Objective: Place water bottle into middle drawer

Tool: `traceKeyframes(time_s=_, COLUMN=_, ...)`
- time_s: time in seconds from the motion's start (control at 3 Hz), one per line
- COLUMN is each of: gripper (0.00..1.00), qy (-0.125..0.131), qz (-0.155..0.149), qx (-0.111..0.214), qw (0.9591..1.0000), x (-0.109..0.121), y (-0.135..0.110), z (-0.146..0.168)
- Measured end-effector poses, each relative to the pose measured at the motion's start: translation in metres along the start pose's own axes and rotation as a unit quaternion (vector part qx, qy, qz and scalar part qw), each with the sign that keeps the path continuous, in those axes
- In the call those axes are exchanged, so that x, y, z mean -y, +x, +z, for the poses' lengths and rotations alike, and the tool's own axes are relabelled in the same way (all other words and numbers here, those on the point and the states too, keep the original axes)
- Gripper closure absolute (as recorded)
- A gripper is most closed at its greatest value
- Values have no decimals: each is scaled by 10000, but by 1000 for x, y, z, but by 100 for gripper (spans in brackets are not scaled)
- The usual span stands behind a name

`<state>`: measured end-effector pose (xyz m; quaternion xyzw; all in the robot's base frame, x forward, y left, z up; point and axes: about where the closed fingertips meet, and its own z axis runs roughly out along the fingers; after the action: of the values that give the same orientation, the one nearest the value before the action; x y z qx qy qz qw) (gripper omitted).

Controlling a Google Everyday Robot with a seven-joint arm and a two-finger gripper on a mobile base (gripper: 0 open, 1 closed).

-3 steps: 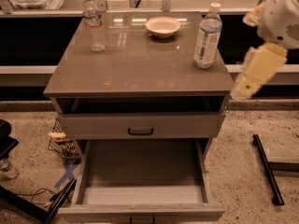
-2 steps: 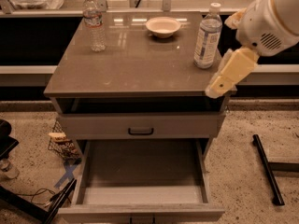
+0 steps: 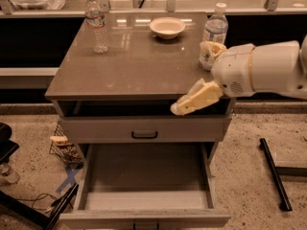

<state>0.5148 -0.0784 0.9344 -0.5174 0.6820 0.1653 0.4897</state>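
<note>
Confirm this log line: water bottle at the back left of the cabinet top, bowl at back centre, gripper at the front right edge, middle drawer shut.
Right on the drawer: the camera view shows the middle drawer shut and the bottom one pulled open, its floor bare. The rest holds: water bottle back left on the cabinet top, bowl at back centre, gripper at the front right edge.

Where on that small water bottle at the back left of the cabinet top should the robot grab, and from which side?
Probably around the ribbed middle of the water bottle, coming in level from the camera's side. It stands upright and slim, with open cabinet top in front of it. The gripper hangs at the top's front right edge, beside the taller bottle.
</note>
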Motion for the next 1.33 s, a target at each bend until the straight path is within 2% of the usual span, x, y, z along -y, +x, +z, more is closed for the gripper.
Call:
traceKeyframes(time_s=0.33, gripper=0, qy=358, qz=108, qx=1129, qw=9929, x=4, y=-54, z=26)
traceKeyframes(time_s=0.67, gripper=0, qy=515, qz=16, qx=1517, qw=9871, x=1, y=-97, z=40)
traceKeyframes(time_s=1.0, gripper=0, qy=546, qz=67, qx=1531, qw=9867, x=9, y=-100, z=46)
traceKeyframes(time_s=1.33, gripper=0, qy=863, qz=343, qx=1590, qw=9829, x=52, y=-96, z=72)
